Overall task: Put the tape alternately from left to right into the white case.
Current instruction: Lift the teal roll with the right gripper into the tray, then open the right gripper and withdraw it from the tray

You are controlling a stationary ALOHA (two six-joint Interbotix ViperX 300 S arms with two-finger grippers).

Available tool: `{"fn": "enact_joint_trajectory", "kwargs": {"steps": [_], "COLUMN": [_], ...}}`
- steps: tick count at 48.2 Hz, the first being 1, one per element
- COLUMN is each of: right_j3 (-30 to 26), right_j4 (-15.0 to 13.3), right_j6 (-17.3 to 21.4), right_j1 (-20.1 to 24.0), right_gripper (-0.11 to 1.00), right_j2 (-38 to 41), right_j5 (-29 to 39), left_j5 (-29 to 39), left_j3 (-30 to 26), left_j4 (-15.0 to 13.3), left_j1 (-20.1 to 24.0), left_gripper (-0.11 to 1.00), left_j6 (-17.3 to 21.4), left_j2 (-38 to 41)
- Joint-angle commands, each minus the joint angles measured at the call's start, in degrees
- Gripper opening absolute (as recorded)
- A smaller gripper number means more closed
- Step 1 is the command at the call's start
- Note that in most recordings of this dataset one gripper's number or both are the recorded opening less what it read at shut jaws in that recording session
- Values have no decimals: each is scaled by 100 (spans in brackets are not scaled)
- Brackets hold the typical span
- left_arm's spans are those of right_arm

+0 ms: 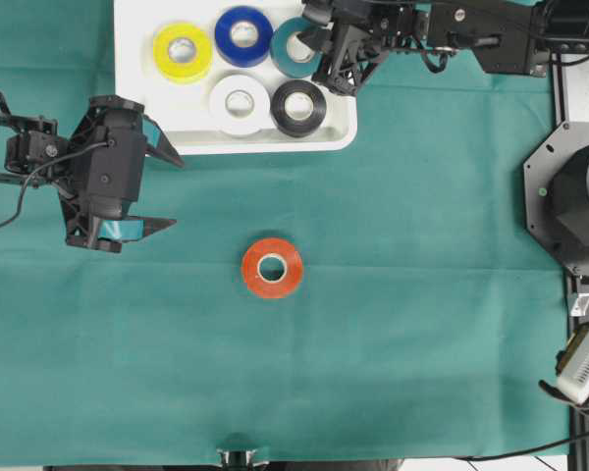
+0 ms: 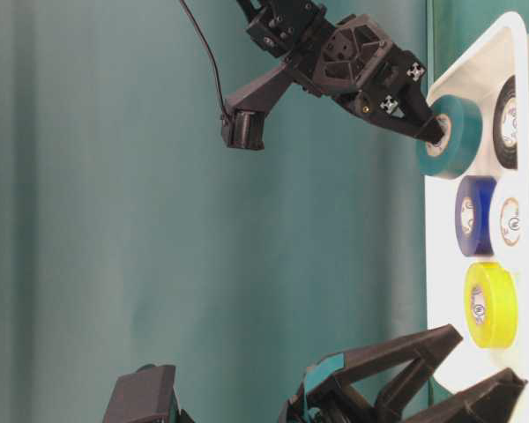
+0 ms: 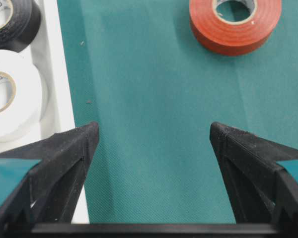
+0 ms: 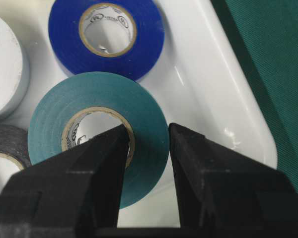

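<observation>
In the right wrist view, closest to me, my right end effector [image 4: 146, 148] is pinched shut on the wall of the teal roll [image 4: 97, 134], one finger through the pale core and the other on the outside, with the roll over the white case [image 4: 223, 114]. To do this step well I judge I should lower it flat into the free spot beside the blue roll [image 4: 107, 34], clear of the rim, and only then let go, lifting straight up so the inner finger does not drag the roll out again.

Beyond that, the case holds the blue roll just behind the teal one, the white roll [image 1: 240, 103] and black roll [image 1: 298, 106] side by side along the edge facing the red roll, and the yellow roll [image 1: 183, 51] at its far left end.

Further out on the green table [image 1: 422, 324], the red roll [image 1: 272, 267] lies flat, well apart from the case. My left end effector [image 1: 163, 188] hangs just beside the case edge, spread wide and holding nothing; I judge red is its pick
</observation>
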Motion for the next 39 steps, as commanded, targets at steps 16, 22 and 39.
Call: {"fn": "enact_joint_trajectory", "kwargs": {"steps": [16, 22, 39], "right_j3": [-132, -114, -88], "right_j4": [-18, -26, -26], "right_j6": [0, 0, -18], "right_j1": [-18, -18, -18], "right_gripper": [1, 12, 93], "right_j2": [-79, -79, -88], "right_j5": [123, 193, 237], "left_j5": [-26, -26, -26], "left_j3": [-97, -97, -114], "left_j4": [-18, -18, -9], "left_j1": [-26, -26, -26], "left_gripper": [99, 99, 99], "left_j6": [0, 0, 0], "left_j2": [-70, -62, -62]}}
